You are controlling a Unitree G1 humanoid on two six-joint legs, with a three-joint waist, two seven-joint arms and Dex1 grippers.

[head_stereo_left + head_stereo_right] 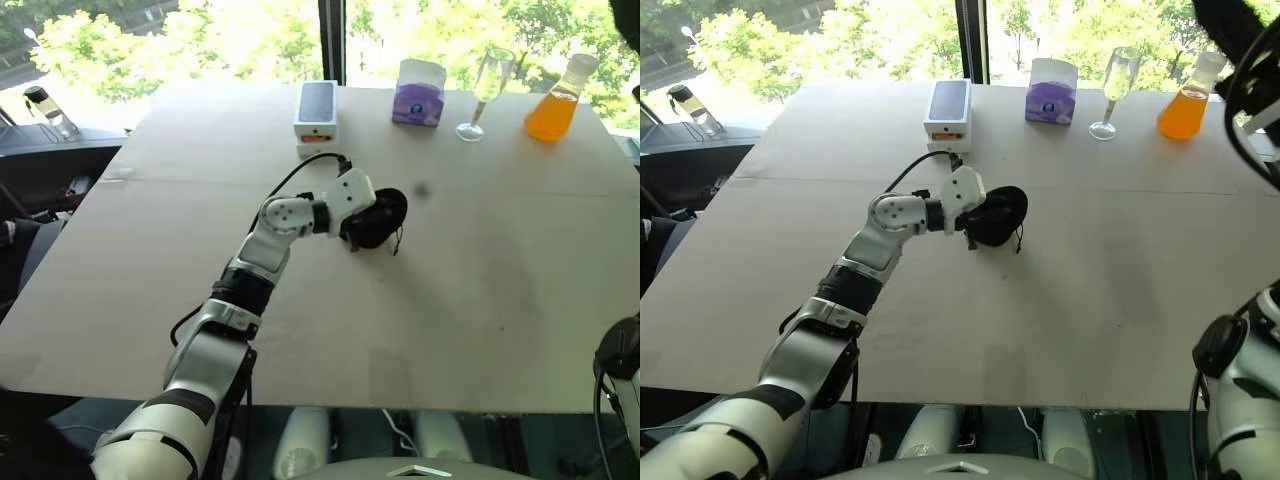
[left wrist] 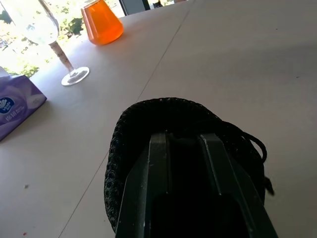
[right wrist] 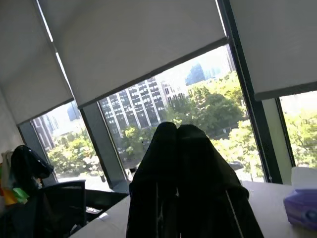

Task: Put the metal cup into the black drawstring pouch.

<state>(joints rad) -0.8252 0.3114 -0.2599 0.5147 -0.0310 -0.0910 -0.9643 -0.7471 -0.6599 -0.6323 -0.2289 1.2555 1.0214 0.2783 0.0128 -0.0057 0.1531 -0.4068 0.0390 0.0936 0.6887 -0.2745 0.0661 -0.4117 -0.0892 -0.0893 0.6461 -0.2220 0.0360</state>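
One pouch (image 1: 380, 217), two boxes (image 1: 316, 108), one glass (image 1: 487, 90).

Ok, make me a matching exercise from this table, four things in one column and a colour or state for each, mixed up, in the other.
Things:
1. black drawstring pouch
2. flask
3. tissue box
4. right gripper

States:
a. purple
b. shut, raised toward the window
c. held by the left gripper
d. holds orange liquid

Pairs: 1-c, 2-d, 3-a, 4-b
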